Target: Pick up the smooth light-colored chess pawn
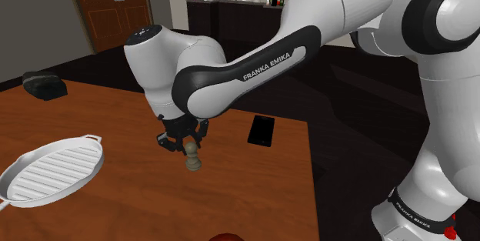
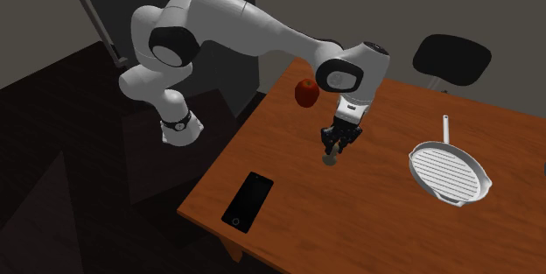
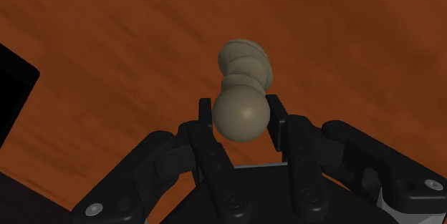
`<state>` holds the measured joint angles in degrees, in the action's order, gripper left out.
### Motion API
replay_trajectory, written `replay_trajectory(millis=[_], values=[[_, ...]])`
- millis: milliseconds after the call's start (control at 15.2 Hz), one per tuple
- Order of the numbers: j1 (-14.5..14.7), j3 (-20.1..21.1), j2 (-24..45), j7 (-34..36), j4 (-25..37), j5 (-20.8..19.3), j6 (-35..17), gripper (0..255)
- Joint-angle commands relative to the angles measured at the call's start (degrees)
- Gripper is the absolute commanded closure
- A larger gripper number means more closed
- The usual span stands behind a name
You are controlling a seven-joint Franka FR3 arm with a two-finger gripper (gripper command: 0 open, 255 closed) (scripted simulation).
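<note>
The smooth, pale beige chess pawn (image 1: 191, 159) stands upright near the middle of the reddish-brown wooden table (image 1: 115, 116), its round head caught between the two black fingers (image 3: 204, 119) of the white Franka arm's all-black gripper (image 1: 183, 141), which reaches straight down over it. Seen from the wrist, the gripper (image 3: 240, 112) is closed about the ball-shaped top of the pawn (image 3: 243, 90), one finger pressed against each side, with the collar and base showing beyond. Whether the base rests on the wood or sits just clear of it cannot be told. In the shoulder view a flat black smartphone (image 1: 261, 130) lies at about 2 o'clock from the pawn, near the table's edge, and a white ribbed oval grill pan (image 1: 54, 172) sits well apart at 9 o'clock. In the second exterior view the pawn (image 2: 331, 159) hangs under the gripper (image 2: 335, 148), with a red apple (image 2: 306, 93) at 11 o'clock, the smartphone (image 2: 247, 200) at 8 o'clock and the grill pan (image 2: 448, 173) at 3 o'clock on the table (image 2: 385, 202).
</note>
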<state>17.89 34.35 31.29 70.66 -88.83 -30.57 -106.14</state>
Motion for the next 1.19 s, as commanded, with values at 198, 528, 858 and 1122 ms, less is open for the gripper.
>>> replay_trajectory(millis=[198, 528, 858, 1122], values=[[0.0, 0.0, 0.0, 0.0, 0.0, 0.0, 0.0, 255], [-0.1, 0.2, -0.6, -0.5, 0.6, 0.5, 1.1, 255], [-0.1, 0.7, -1.8, -1.6, 2.7, 1.4, 4.0, 255], [0.1, 1.0, -2.6, -2.4, 4.7, 2.0, 6.5, 255]])
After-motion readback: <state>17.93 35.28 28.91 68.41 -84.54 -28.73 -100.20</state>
